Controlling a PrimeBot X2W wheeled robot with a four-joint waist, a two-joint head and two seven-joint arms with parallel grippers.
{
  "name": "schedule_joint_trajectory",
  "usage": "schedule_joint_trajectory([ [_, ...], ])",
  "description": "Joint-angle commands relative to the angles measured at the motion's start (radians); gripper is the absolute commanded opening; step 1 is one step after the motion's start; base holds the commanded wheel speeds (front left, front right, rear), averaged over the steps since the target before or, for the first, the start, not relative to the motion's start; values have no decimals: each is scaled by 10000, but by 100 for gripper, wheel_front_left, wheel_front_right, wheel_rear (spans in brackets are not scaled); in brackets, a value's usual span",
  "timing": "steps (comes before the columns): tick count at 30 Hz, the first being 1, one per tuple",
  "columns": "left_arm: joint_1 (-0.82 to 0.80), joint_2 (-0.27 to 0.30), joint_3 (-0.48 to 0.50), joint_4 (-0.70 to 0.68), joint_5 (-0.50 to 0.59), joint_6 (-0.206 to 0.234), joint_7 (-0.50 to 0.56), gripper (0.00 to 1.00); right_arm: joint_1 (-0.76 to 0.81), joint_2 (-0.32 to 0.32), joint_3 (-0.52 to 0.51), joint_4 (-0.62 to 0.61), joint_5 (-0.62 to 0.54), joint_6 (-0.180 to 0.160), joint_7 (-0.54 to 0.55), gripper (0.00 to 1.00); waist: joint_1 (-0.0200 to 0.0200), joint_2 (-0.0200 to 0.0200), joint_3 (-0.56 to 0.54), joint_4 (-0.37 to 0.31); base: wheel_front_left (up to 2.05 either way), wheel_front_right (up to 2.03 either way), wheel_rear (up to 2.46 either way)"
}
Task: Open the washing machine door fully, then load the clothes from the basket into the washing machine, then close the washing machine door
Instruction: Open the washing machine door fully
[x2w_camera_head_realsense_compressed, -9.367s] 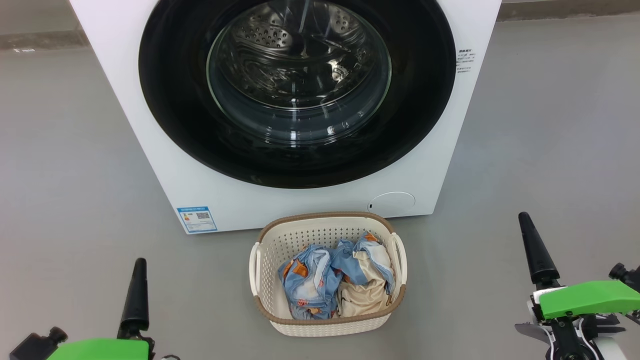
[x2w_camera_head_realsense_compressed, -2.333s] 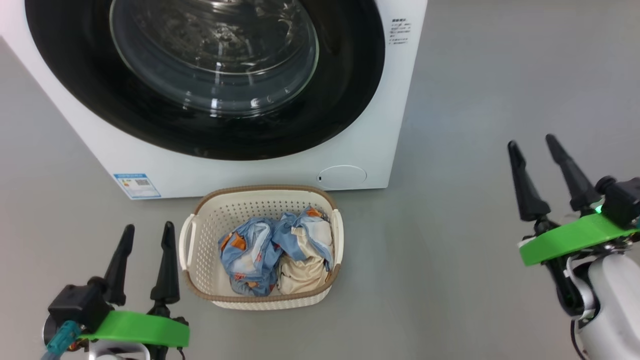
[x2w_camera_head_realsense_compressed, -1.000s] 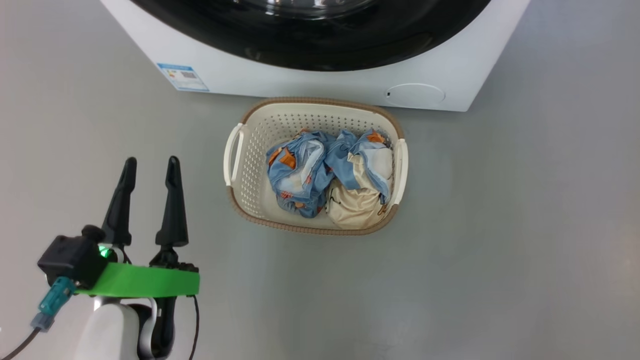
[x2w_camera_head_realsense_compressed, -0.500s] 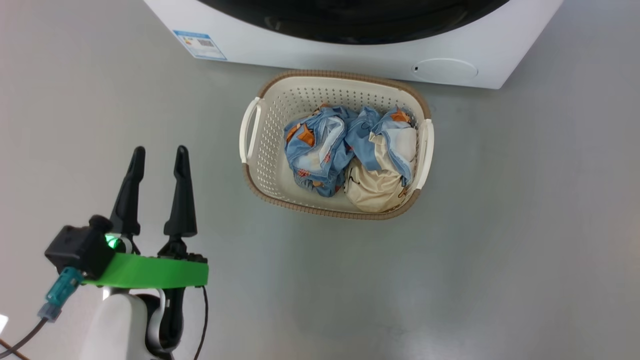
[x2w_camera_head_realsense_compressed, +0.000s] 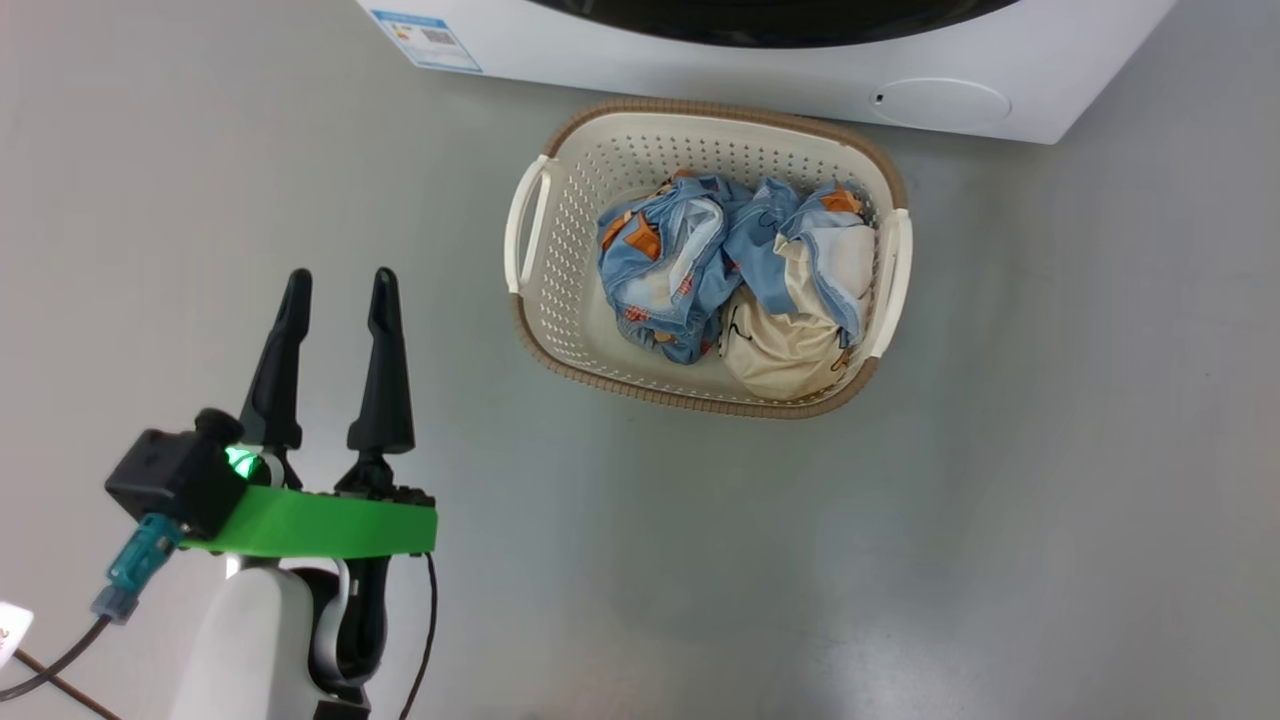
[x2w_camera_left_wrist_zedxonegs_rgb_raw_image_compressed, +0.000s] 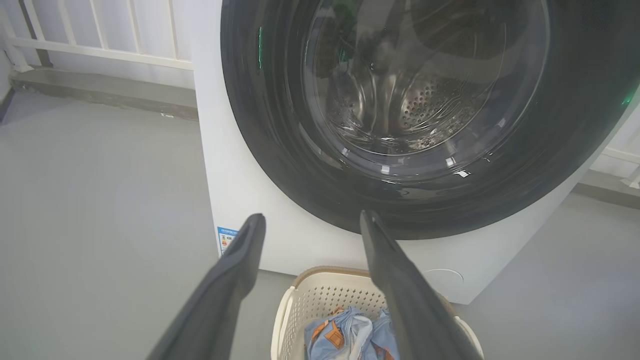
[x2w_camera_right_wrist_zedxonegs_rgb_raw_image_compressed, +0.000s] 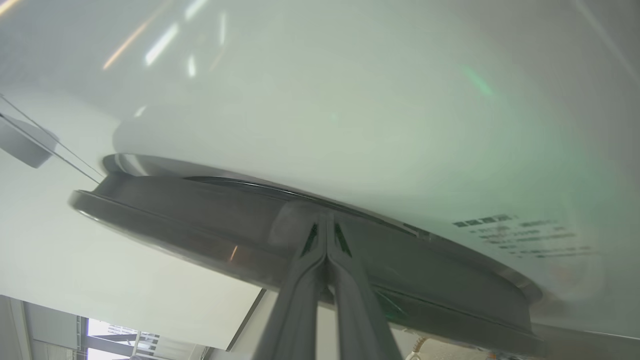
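The cream basket stands on the floor just in front of the white washing machine, holding the blue and beige clothes. My left gripper hovers open to the basket's left, holding nothing. In the left wrist view the left gripper points at the glossy black washing machine door, with the basket and clothes below. In the right wrist view my right gripper is shut, its tips at the rim of the door, where it meets the machine front.
A blue energy label and a round white hatch mark the machine's lower front. Grey floor lies all around the basket. A white railing above a low ledge runs behind the machine. A cable trails from my left arm.
The head camera has tilted down, so the machine slid up the picture. The right gripper, open at the right 2.3 s ago, has left the head view. The basket stays put.
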Motion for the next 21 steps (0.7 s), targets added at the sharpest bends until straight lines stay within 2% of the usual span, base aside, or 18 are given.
schedule_joint_trajectory([
  [1,-70,219,284,-138,-77,4,-65,100,-171,86,8,-177,-93,56,101,0,0,0,56,78,0,0,0],
  [13,-104,120,240,-13,-126,4,-65,100,-561,188,293,540,-275,56,487,0,0,0,72,310,0,0,0],
  [21,7,103,305,135,-36,4,-65,100,-41,341,463,501,-140,56,832,0,0,0,-253,269,0,0,0],
])
